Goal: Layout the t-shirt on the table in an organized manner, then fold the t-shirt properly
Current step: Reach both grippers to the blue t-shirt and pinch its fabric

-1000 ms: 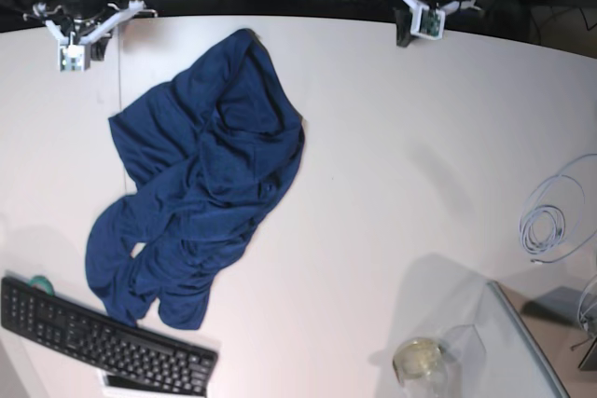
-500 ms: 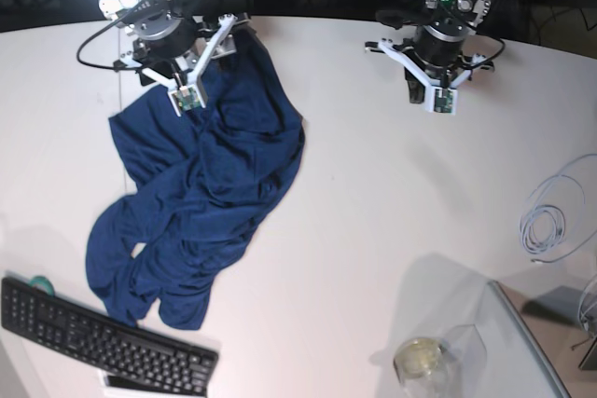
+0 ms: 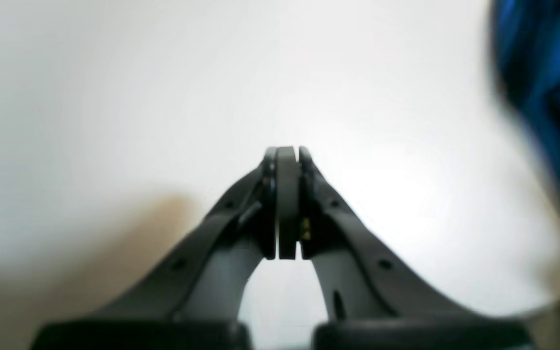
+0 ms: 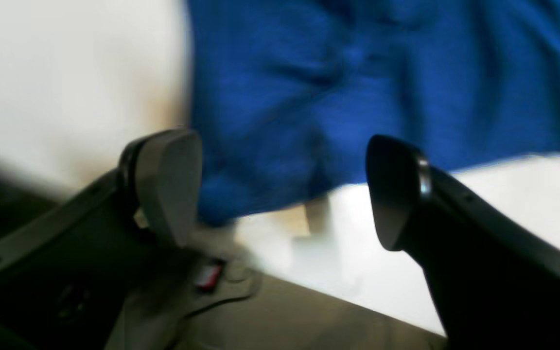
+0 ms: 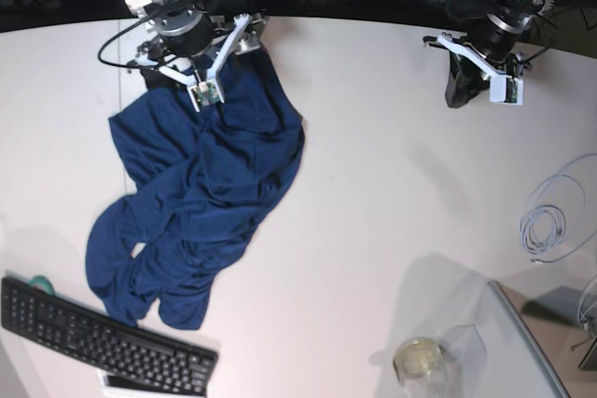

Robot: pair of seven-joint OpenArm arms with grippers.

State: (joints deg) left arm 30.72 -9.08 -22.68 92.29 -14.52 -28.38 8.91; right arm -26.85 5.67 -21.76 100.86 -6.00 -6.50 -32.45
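**Navy t-shirt, crumpled, on white surface; both arms repositioned**

Item 1. T-shirt: navy knit, lying bunched and creased on the left half of the surface in the base view, running from the far edge down toward the keyboard. Outline and folds match the views of a second and half a second ago; the cloth has not shifted.

Item 2. Right pincer: a second ago parked off the cloth near the far-left corner, half a second ago over the shirt's upper end, now a little farther back over that same upper edge. Fingers spread wide, nothing between them; blue fabric lies just beyond the tips. Whether the tips touch the cloth cannot be told.

Item 3. Left pincer: has moved toward the right along the far edge since half a second ago. Fingers pressed together, holding nothing, over bare white surface.

Item 4. Obscured: both wrist views are blurred. The left wrist view catches only a smeared blue strip of shirt at its right margin. Sleeves and collar cannot be picked out among the folds. The keyboard is cut off at the bottom left of the frame.
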